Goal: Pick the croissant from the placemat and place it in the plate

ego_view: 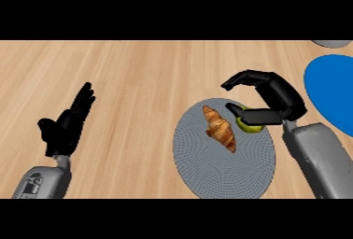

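You are looking at a wooden counter (138,70) with two flat holders on it.

Item one: the round grey placemat (221,175), right of centre. The croissant (221,128) lies on its upper half, long axis running from upper left to lower right, wholly inside the mat's edge. No hand touches it. A small yellow-green fruit (251,127) sits at the mat's upper right edge, just beside the croissant and apart from it.

Item two: the blue plate (334,88), cut off by the right edge of the view. The part you can see holds nothing. It lies near the mat, with a strip of wood between them.

Your right hand (279,95) stands between mat and plate, above the mat's upper right rim. Its fingers arch over to the left and the thumb reaches out low, leaving a wide gap; nothing is held in it. The thumb covers part of the fruit; you cannot tell whether it touches it.

Your left hand (66,126) rests at the left of the view, spread flat with fingers up, well apart from the mat.

A grey rounded edge (334,43) shows at the top right corner; too little of it is visible to identify.
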Robot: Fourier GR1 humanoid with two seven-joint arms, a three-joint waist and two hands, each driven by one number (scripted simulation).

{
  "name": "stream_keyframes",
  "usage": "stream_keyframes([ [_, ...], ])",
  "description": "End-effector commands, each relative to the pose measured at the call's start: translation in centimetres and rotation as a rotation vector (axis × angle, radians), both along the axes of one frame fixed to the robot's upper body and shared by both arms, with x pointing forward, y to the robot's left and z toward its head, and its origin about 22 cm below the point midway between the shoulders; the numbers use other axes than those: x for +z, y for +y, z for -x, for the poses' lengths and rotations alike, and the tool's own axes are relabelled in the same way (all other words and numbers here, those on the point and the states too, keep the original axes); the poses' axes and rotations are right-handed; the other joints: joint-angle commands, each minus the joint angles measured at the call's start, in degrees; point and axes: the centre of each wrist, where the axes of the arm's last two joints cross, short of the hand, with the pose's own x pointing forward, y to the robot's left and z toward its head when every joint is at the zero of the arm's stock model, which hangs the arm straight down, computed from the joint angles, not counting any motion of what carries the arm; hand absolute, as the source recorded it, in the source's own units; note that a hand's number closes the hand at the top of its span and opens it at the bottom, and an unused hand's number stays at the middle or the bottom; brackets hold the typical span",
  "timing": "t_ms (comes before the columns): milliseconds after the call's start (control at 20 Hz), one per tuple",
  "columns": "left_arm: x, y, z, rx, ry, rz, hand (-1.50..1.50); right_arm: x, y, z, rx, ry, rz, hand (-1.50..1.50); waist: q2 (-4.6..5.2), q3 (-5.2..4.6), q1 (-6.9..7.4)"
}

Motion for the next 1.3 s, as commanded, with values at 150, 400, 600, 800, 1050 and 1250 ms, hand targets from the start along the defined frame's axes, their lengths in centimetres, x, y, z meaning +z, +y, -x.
stream_keyframes([
  [150,0.5,-1.6,-0.7,-0.013,0.090,0.029,0.00,-4.6,-2.9,-1.8,0.301,0.006,-0.100,-1.50,0.63,0.27,-0.61],
  [400,0.8,0.4,-1.1,0.004,0.104,0.024,0.00,-3.1,-3.1,-3.9,0.409,-0.135,0.145,-1.50,0.52,0.18,-0.25],
  [600,0.0,-0.1,0.0,0.008,0.107,0.023,0.00,-2.9,-4.4,-4.6,0.474,-0.137,0.273,-1.50,0.00,0.10,-1.24],
  [800,0.5,0.8,-0.3,0.041,0.124,0.025,0.00,-2.1,-2.6,-6.3,0.488,-0.173,0.321,-1.50,-0.36,0.02,-2.50],
  [1050,0.8,0.3,-0.2,0.046,0.110,0.025,0.00,-1.2,-2.4,-7.0,0.545,-0.152,0.488,-1.50,-0.50,0.01,-2.61],
  [1250,0.3,0.8,-1.0,0.030,0.114,0.027,0.00,-1.3,0.1,-7.5,0.598,-0.188,0.613,-1.50,-0.36,-0.02,-2.99],
])
